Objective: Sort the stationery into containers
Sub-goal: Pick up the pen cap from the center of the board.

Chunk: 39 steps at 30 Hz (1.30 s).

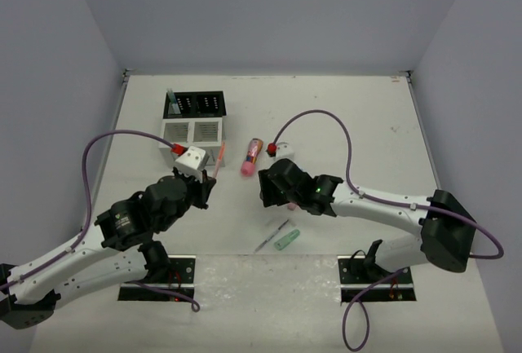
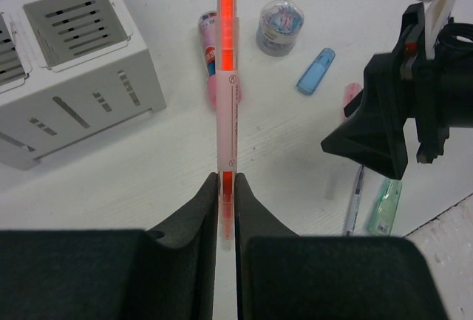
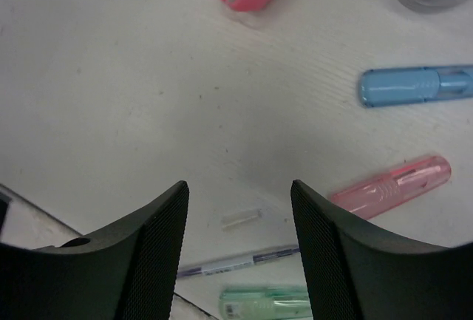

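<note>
Above a white worktop (image 1: pixel 342 108) between pale grey walls (image 1: pixel 269 11), the left gripper (image 2: pixel 227 181) clamps a slim, translucent orange pen (image 2: pixel 227 106) near the white organiser (image 2: pixel 81 106), while the right gripper (image 3: pixel 238 187) gapes empty.

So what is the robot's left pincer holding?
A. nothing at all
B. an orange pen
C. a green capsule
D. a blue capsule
B: in the left wrist view the left pincer is shut on the orange pen, which sticks out straight ahead of it.
</note>
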### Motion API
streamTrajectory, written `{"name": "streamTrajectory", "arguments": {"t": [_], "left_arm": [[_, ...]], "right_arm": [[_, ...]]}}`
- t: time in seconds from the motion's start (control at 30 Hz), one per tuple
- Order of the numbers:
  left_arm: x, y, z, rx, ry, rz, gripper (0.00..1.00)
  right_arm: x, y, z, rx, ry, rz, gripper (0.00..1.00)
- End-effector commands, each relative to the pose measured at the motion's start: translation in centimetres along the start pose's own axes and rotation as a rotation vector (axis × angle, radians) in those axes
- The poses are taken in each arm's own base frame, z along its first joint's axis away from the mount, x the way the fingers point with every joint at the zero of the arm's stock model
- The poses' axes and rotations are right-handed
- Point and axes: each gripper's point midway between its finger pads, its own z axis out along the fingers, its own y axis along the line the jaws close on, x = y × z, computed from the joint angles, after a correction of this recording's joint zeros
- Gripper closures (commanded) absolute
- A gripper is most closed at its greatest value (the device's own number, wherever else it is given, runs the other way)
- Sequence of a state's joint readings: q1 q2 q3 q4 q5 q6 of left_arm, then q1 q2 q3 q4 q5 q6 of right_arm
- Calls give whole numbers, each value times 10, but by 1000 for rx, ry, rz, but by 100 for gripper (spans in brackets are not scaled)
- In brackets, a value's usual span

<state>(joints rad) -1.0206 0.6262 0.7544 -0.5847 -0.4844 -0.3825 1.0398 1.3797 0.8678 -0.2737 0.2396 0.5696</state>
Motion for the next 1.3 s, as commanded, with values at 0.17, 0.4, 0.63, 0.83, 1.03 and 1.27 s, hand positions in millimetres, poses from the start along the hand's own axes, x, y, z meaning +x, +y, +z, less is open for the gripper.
{"name": "streamTrajectory", "arguments": {"t": [0.17, 0.4, 0.63, 0.83, 1.03, 1.27], "left_arm": [[-6, -3, 2, 18, -30, 5, 100], [-5, -6, 2, 36, -26, 11, 100], [-5, -9, 2, 54, -23, 14, 100], [-6, -11, 1, 65, -27, 14, 100], [-6, -12, 0, 74, -29, 12, 100], [-5, -13, 0, 79, -27, 14, 100]], "right_arm": [[11, -12, -8, 279, -111, 705, 58], [36, -14, -10, 502, 18, 819, 64], [57, 6, 7, 508, 126, 865, 62], [62, 12, 16, 519, 135, 900, 63], [63, 15, 26, 539, 139, 904, 64], [75, 10, 26, 602, 170, 926, 66]]}}
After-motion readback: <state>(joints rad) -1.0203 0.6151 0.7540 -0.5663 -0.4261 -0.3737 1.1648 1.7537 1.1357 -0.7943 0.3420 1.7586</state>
